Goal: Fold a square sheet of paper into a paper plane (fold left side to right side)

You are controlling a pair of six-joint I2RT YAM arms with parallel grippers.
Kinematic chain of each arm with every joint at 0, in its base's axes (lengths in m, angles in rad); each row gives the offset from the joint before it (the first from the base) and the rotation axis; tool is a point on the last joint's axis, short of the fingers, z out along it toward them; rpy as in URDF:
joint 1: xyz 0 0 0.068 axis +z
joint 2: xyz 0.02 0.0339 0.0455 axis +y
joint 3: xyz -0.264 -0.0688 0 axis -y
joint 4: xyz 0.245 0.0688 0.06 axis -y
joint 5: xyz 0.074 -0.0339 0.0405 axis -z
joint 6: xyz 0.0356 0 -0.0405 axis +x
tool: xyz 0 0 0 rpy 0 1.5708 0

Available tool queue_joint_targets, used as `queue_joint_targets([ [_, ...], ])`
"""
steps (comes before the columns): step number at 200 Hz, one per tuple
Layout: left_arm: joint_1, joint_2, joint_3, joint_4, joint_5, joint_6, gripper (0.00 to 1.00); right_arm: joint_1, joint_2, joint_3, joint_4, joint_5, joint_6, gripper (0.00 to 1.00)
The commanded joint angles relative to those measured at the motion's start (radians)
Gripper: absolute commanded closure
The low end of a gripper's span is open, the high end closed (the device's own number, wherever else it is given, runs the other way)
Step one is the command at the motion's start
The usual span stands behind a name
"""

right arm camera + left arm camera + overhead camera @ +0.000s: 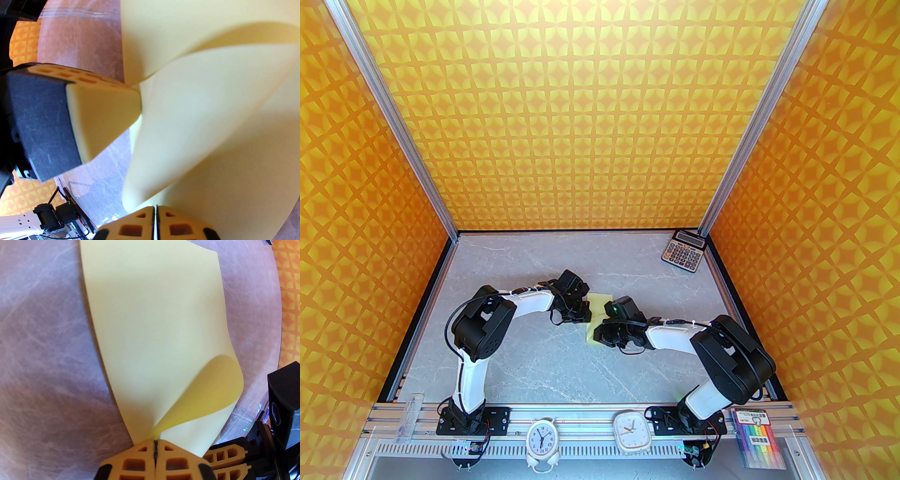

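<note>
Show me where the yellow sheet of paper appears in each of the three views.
Top external: square sheet of paper at mid-table, mostly hidden between left gripper and right gripper.
Left wrist: paper runs down the centre to the shut left gripper.
Right wrist: paper curls over the right half, above the shut right gripper.
Shared landmark: the grey marbled table under it.

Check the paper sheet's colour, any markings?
Plain pale yellow, no markings. The square sheet of paper shows best in the left wrist view.
</note>
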Motion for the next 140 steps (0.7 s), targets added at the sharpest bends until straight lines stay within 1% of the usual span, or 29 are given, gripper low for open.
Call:
queue_joint_targets([
  [1, 0.002, 0.01, 0.006, -0.02, -0.021, 0.013, 0.99, 0.005, -0.002, 0.023, -0.007, 0.006, -0.014, 0.9],
  [11, 0.0, 0.007, 0.001, -0.018, -0.02, 0.014, 0.99, 0.005, -0.017, 0.021, 0.001, 0.005, -0.01, 0.91],
  [29, 0.0, 0.006, -0.004, -0.016, -0.02, 0.014, 0.99, 0.005, -0.045, 0.024, 0.02, -0.003, 0.002, 0.96],
  [40, 0.0, 0.005, -0.008, -0.012, -0.02, 0.012, 0.99, 0.005, -0.055, 0.028, 0.029, -0.007, 0.008, 0.97],
  [63, -0.001, 0.006, -0.01, -0.009, -0.018, 0.01, 0.99, 0.007, -0.034, 0.049, 0.029, -0.019, 0.011, 0.99],
  [140, -0.004, -0.003, -0.017, -0.012, -0.018, 0.007, 0.99, 0.03, 0.048, 0.081, 0.026, 0.0, 0.002, 0.99],
])
